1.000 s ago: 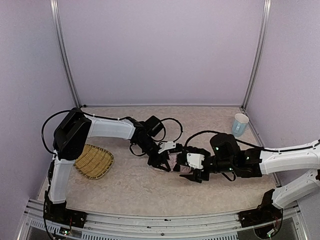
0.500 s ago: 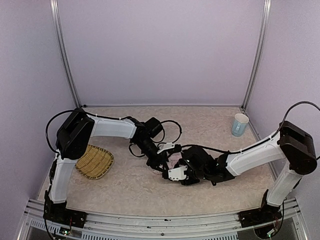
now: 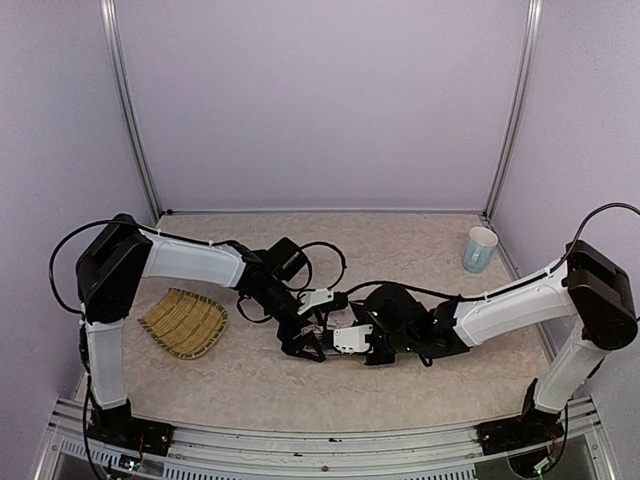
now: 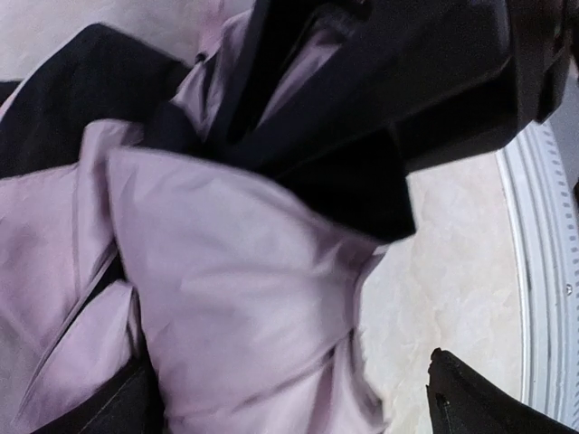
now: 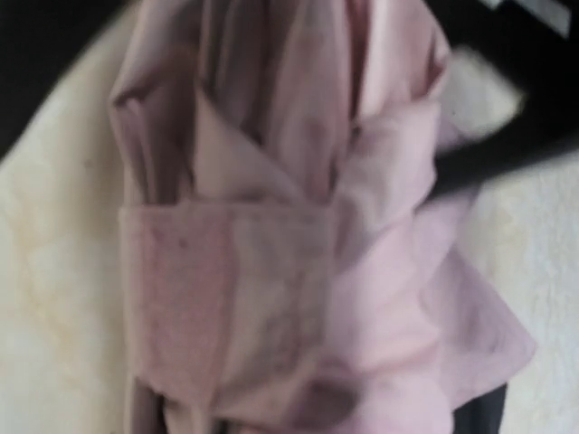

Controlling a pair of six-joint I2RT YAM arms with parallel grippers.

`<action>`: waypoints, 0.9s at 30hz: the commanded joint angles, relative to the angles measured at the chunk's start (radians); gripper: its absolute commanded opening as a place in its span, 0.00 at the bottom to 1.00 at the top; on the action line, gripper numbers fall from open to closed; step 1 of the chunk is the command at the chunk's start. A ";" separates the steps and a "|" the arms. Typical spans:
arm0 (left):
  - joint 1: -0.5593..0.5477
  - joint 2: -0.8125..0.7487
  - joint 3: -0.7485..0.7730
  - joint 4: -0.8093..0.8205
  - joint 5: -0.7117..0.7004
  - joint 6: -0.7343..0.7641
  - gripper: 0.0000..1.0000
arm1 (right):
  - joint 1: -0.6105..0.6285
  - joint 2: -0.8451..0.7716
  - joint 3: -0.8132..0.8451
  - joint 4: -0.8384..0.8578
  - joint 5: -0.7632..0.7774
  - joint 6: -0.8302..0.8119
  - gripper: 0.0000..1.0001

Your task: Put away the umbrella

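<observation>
Top external has the umbrella (image 3: 333, 320) lying on the table (image 3: 420, 400) about mid-scene, toward the near side, pretty much buried between the two grippers. Only a bit of pink shows there.

Left gripper (image 3: 303, 347) looks let go: in the left wrist view the pink bundle (image 4: 226, 289) sits between its fingers, and the right-hand fingertip (image 4: 479, 402) has bare table between it and the fabric, so no squeeze going on.

Right gripper (image 3: 345, 340) comes in from the right and is right up against the fabric. Its own view is just a blurry wall of pink folds (image 5: 289, 253), no fingers clear enough to read, so honestly can't tell if it's clamped on anything.

Progress-wise, my read: the canopy is down and gathered into a rough bundle, and the right wrist view shows what looks like a band of fabric across the folds, so the collapsing part seems mostly done. Putting it somewhere isn't. It's on bare table, apart from the tray (image 3: 185, 322) at the left. If that tray is the target, the carry-over is what's left.
</observation>
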 commanded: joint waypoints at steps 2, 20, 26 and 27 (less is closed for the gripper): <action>0.019 -0.232 -0.191 0.250 -0.439 -0.160 0.99 | -0.016 -0.032 -0.027 -0.198 -0.124 0.079 0.10; -0.008 -0.797 -0.906 1.265 -0.297 -0.238 0.62 | -0.141 0.055 0.095 -0.431 -0.513 0.136 0.07; -0.156 -0.697 -0.921 1.147 -0.464 0.064 0.73 | -0.184 0.176 0.194 -0.580 -0.590 0.169 0.08; -0.167 -0.675 -0.915 1.144 -0.478 0.087 0.79 | -0.186 0.192 0.201 -0.591 -0.596 0.169 0.08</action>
